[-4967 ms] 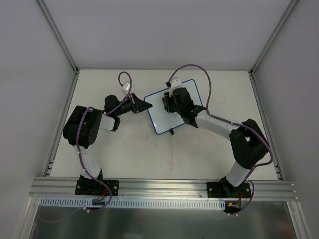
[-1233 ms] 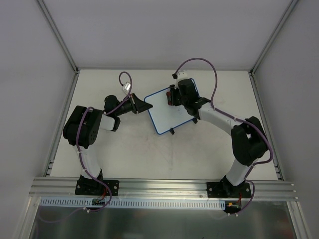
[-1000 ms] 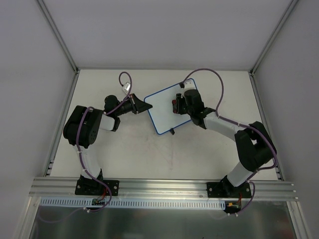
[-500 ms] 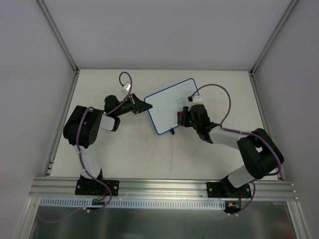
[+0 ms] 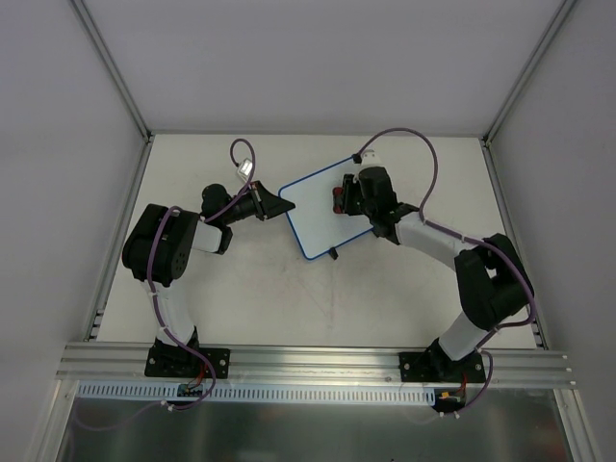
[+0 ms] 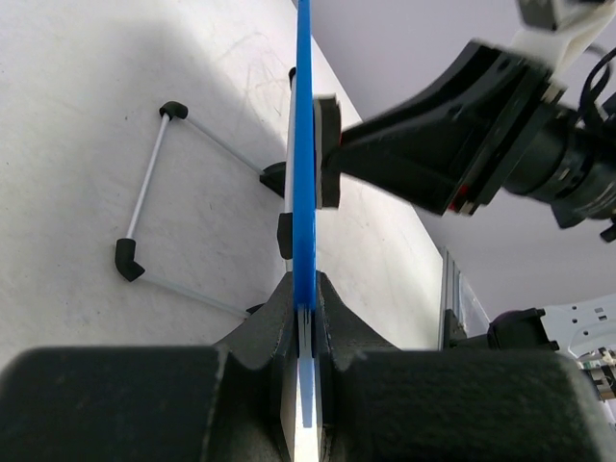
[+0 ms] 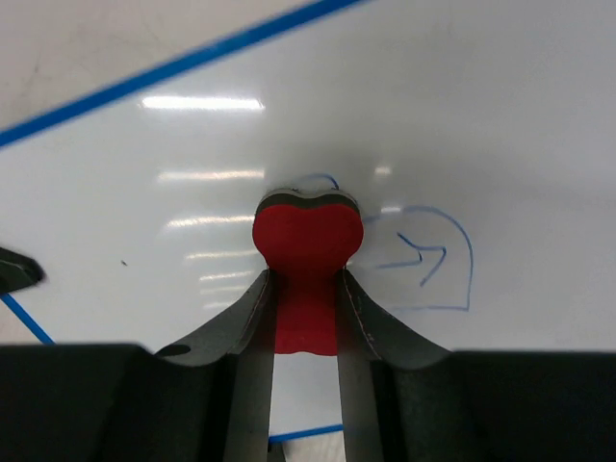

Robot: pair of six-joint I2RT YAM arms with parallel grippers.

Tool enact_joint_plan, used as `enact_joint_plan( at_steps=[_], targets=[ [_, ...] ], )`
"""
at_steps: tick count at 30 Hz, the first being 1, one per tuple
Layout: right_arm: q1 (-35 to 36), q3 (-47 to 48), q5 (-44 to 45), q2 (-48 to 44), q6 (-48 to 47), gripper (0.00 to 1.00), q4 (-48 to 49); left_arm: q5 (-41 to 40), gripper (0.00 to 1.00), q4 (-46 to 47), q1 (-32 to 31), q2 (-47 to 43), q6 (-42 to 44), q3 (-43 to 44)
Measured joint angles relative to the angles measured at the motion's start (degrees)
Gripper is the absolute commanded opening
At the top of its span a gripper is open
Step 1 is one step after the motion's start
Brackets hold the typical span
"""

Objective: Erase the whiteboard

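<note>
The whiteboard, white with a blue frame, stands tilted at mid table. My left gripper is shut on its left edge; in the left wrist view the blue frame runs edge-on up from between the jaws. My right gripper is shut on the red bone-shaped eraser, whose head presses the board face. A blue scribble shows on the board just right of the eraser. The eraser shows red at the right gripper in the top view.
A thin wire stand with black feet shows behind the board in the left wrist view. One black foot shows at the board's near edge. Side walls and metal rails bound the table.
My right gripper with the eraser has swept down toward the board's near right edge and then back up to the upper middle of the board. The left gripper has held still.
</note>
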Motion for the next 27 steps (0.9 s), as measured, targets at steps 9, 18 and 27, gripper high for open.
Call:
enact_joint_plan(
  at_steps=[9,18,27],
  targets=[
    [-0.13,11.85,-0.83,3.91,-1.95,0.00,-4.52,0.13,0.00,0.04,-0.02,0.00,-0.04,0.00],
    [-2.91,8.50,-3.06,4.50,-1.46,0.00,-2.82,-0.09,0.00,-0.26,-0.02,0.02,-0.63,0.00],
    [-5.33,-10.62,-3.30,-3.08,1.92,0.00,5.33,0.00,0.00,-0.35,-0.02,0.02,-0.57,0.00]
  ],
)
